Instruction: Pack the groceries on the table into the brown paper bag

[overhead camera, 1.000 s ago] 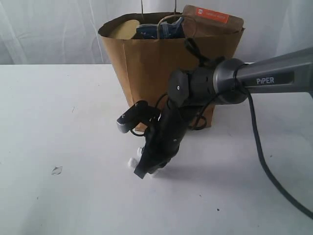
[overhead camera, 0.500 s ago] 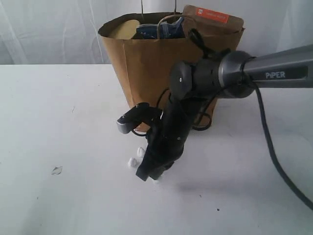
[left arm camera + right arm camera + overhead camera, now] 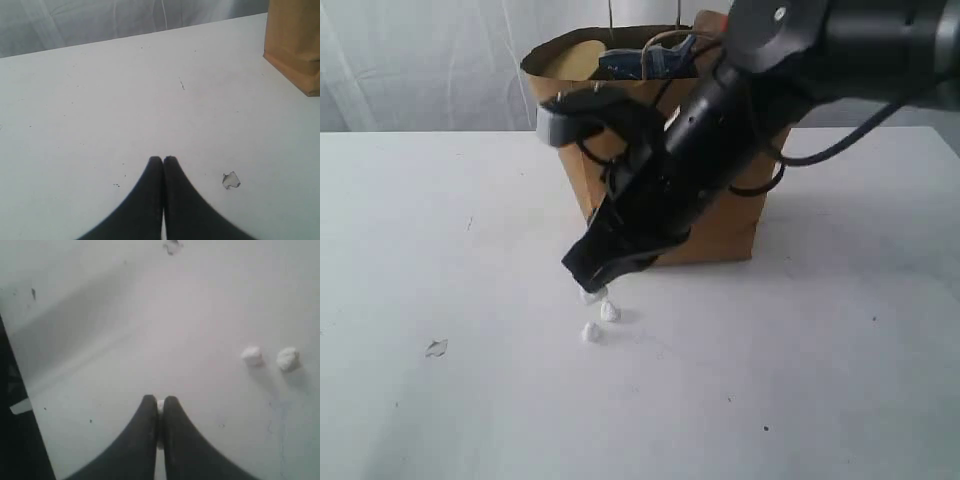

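The brown paper bag stands upright at the back of the table, with a blue-topped packet showing inside its open top. My right gripper hangs in front of the bag, well above the table, shut on a small white lump pinched between its fingertips. Two more small white lumps lie on the table below it, also visible from the right wrist. My left gripper is shut and empty over bare tabletop, well away from the bag.
A small pale flat scrap lies on the table at the left. The right arm's black body covers much of the bag's front. A white curtain hangs behind the table.
The right gripper closed on one white lump at the table and has risen with it, swinging up and to the left. The left gripper has not moved.
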Controlling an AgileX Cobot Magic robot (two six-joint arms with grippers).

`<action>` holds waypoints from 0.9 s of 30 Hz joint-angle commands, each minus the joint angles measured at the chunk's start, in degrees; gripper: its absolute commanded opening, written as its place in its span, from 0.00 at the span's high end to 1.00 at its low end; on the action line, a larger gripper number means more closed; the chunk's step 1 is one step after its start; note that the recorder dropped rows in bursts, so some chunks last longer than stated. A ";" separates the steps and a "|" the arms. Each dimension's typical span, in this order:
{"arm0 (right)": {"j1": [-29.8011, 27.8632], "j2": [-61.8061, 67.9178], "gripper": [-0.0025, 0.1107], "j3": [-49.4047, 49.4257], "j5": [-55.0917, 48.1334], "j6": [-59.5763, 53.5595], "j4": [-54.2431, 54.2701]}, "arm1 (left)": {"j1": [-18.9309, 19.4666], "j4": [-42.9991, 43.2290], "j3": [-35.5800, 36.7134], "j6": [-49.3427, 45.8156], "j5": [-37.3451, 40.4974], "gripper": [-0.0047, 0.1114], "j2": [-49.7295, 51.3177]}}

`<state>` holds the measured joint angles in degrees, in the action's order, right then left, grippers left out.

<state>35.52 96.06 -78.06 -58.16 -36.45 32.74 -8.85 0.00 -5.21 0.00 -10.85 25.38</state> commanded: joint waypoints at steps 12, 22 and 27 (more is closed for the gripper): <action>-0.19 -12.45 0.98 -0.13 25.13 -3.14 2.30 | 0.13 0.00 0.43 0.00 -0.21 0.96 -0.38; -0.19 -12.59 0.98 -0.13 41.43 -1.86 2.14 | 0.13 0.00 0.43 0.00 -0.21 0.96 -0.38; -1.05 -12.59 0.98 -0.03 50.83 -2.36 1.71 | 0.13 0.00 0.43 0.00 -0.21 0.96 -0.38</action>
<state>35.27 84.04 -78.06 -11.71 -38.59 34.60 -8.85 0.00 -5.21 0.00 -10.85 25.38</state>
